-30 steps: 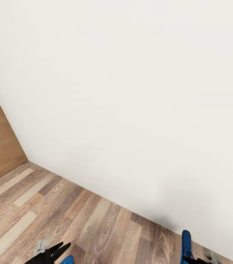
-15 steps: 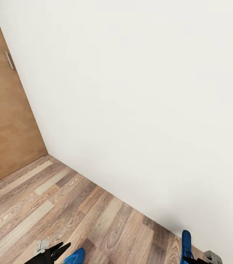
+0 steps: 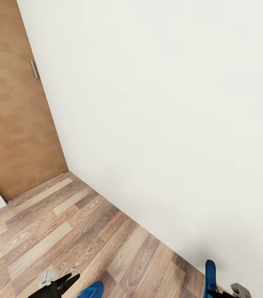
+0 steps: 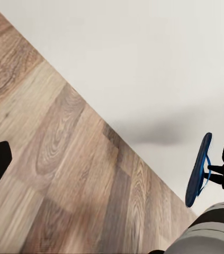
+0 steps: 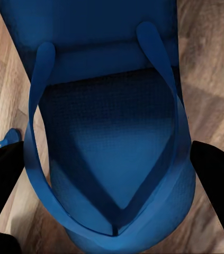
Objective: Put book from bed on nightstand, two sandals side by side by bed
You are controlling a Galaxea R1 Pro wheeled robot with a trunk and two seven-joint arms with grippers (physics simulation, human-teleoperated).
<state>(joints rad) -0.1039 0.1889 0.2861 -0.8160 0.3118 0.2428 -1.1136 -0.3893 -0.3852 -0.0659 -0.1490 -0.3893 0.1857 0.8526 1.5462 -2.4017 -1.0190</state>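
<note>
A white wall (image 3: 168,103) takes up most of the head view, meeting a brown wood-plank floor (image 3: 65,231) along a slanting line, with a plain brown door (image 3: 15,103) and its small grey handle (image 3: 33,68) standing at the left of that corner. Neither the bed, the nightstands nor the book can be made out here, so the robot appears to be in transit through the bedroom, carrying footwear rather than setting it down. At the lower right edge of the head view, the right gripper (image 3: 224,294) holds one blue sandal (image 3: 209,276) on edge, heel up; seen from the right wrist camera, the sandal (image 5: 109,121) spans the gap between the two dark fingers (image 5: 215,185), its Y-shaped strap facing the lens, and the fingers look closed against its sides. At the lower left, the left gripper (image 3: 65,281) shows its dark fingers slightly parted, with the second blue sandal (image 3: 90,289) lying on the floor near them; they are not clamped on it. The step in hand is judged to be the sandal delivery. The next move calls for turning the base until the bed comes into sight, then lowering the right gripper's sandal flat on the floor next to it.
</note>
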